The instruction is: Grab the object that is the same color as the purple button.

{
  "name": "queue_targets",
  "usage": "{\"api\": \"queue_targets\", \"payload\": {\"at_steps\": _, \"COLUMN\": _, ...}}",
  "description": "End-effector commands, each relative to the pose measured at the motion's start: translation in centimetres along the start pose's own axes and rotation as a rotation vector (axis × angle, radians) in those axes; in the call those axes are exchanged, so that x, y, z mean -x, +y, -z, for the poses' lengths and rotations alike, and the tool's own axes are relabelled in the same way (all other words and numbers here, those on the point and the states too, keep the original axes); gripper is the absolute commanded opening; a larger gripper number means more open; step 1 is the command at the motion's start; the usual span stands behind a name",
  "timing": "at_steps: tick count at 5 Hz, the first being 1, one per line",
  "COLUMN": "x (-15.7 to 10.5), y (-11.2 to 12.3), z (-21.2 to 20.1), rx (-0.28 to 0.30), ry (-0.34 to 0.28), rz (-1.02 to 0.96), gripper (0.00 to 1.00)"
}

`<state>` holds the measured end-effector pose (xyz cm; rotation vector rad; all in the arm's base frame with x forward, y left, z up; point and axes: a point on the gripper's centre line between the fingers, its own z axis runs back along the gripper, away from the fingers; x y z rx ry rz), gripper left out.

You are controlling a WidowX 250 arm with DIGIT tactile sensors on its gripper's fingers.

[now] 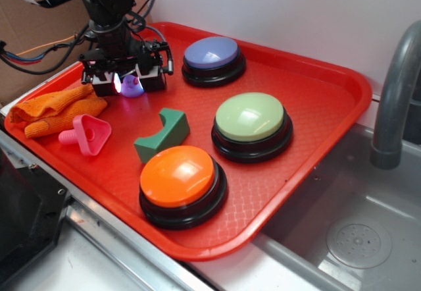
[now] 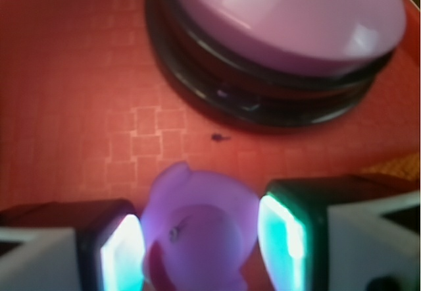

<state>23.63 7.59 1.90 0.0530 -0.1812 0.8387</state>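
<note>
- Purple rubber duck (image 2: 197, 232) sits between the two glowing fingers (image 2: 122, 255) of the pincer (image 1: 131, 81); in the wrist view no gap shows on either side, so the pincer is partly open around it and the pads touch it
- Ahead of the pincer, near it, stands the purple button (image 1: 212, 60) on its black base; the red tray (image 1: 316, 100) lies under both
- Beside the pincer lies an orange cloth (image 1: 56, 110); further off a pink peg toy (image 1: 87, 134) and a green block (image 1: 162, 135)
</note>
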Motion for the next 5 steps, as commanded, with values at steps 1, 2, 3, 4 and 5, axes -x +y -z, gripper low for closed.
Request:
{"api": "queue_targets", "payload": {"at_steps": 1, "x": -1.3, "y": -1.3, "z": -10.0, "rx": 0.111, "ry": -0.015, "rz": 0.33, "gripper": 0.0}}
{"api": "queue_targets", "payload": {"at_steps": 2, "x": -1.1, "y": -1.8, "z": -13.2, "rx": 0.178, "ry": 0.062, "rz": 0.514, "gripper": 0.0}}
{"api": "queue_targets", "payload": {"at_steps": 3, "x": -0.2, "y": -2.1, "z": -14.2, "rx": 0.222, "ry": 0.114, "rz": 0.595, "gripper": 0.0}}
{"api": "queue_targets", "payload": {"at_steps": 4, "x": 0.9, "y": -2.5, "z": -14.0, "rx": 0.22, "ry": 0.123, "rz": 0.612, "gripper": 0.0}}
{"api": "queue_targets", "payload": {"at_steps": 5, "x": 0.5, "y": -1.9, "z": -14.4, "rx": 0.2, "ry": 0.16, "rz": 0.542, "gripper": 0.0}}
